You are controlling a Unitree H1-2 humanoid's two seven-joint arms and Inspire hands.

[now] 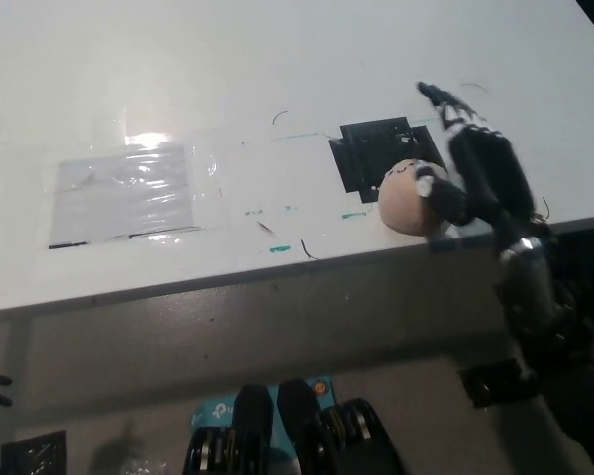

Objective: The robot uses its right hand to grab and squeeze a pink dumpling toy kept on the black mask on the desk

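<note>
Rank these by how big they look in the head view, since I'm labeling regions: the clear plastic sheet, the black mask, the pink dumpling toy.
Largest to smallest:
1. clear plastic sheet
2. black mask, partly hidden by the toy
3. pink dumpling toy, lying at the mask's near edge, against the right hand
</note>
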